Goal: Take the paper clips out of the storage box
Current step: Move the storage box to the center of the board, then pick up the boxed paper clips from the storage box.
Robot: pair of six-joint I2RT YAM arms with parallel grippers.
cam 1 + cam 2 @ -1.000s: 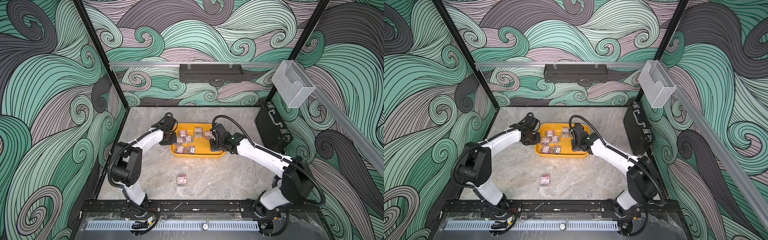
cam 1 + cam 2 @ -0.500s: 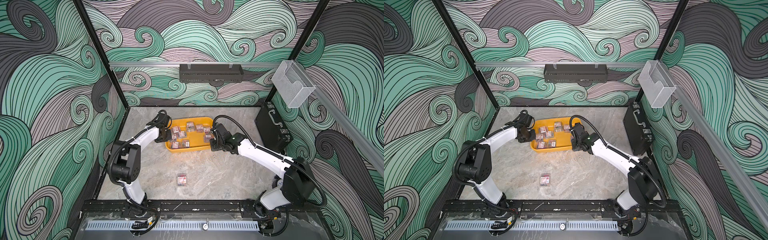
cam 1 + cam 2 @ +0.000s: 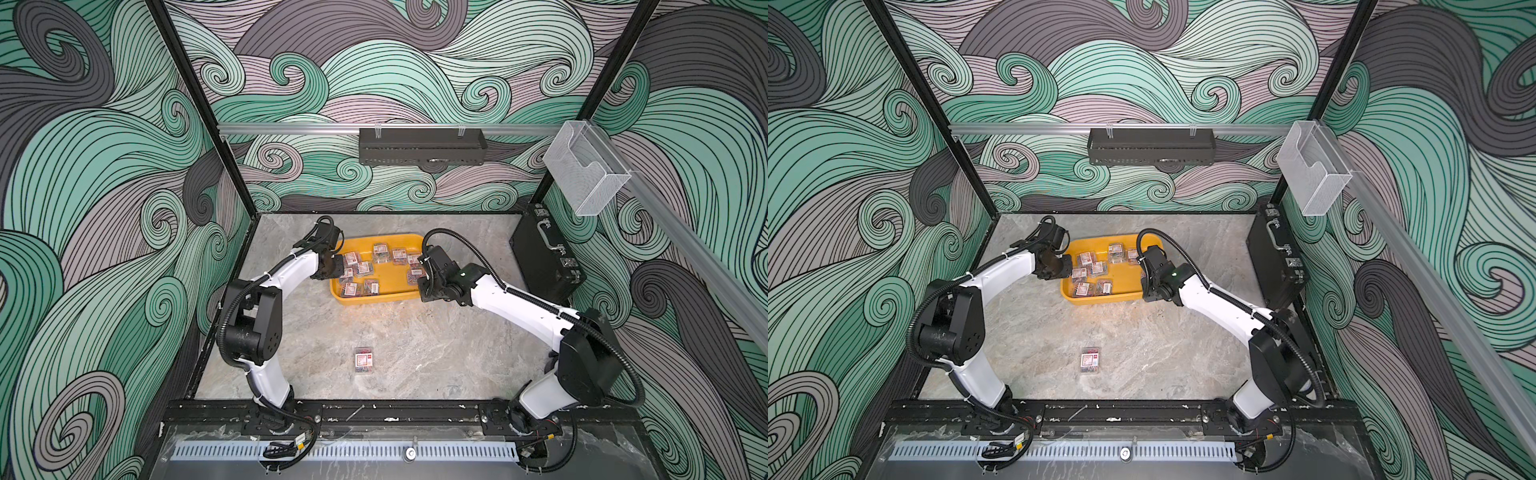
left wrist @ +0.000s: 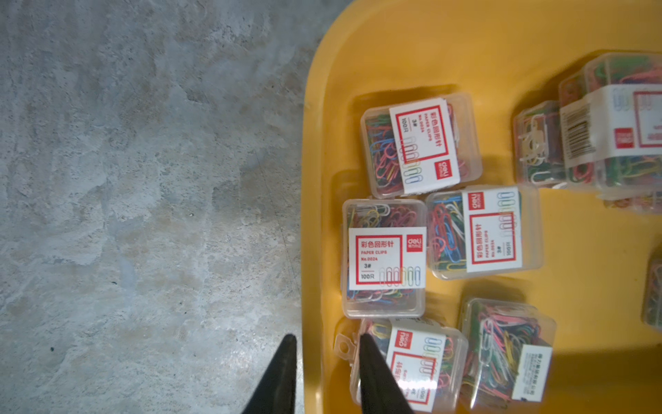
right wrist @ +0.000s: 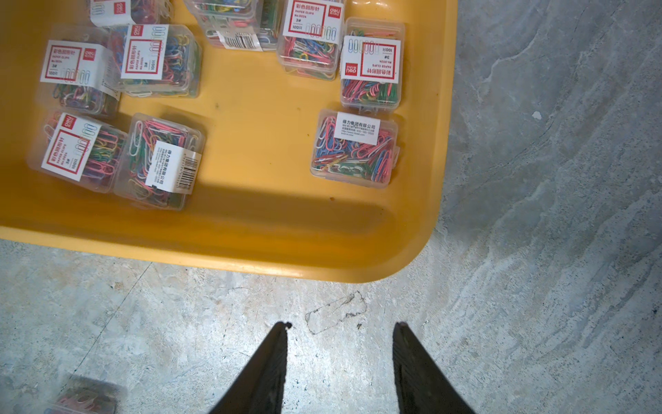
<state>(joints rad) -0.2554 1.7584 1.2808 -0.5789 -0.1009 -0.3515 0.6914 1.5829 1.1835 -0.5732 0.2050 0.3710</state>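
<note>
One loose box [image 3: 364,361] of clips is noted already out, flat on the table [image 3: 436,345], well in front of the storage box [image 3: 382,297]. About ten more of the paper clips [image 3: 362,268] are counted inside the storage box, most bunched at its left end and a few along its right end. The emptying step is judged barely begun.

The left gripper [image 4: 326,338] is seen at the left rim of the storage box. Its jaws are parted and straddle the rim, one finger outside over the table and one inside over a clip box. Nothing is held, and a thin gap shows beside the outer finger.

The right gripper [image 5: 342,324] is seen just outside the near right corner of the storage box, over bare table, jaws apart and empty.

Next, a pick is called for. The left jaws must be lifted off the rim, spread wider than one box and set down inside. The boxes at that end touch each other, so finger room is judged tight. A box [image 5: 354,148] at the right end of the storage box is free on most sides, so it is judged the easier grab for the right gripper.
</note>
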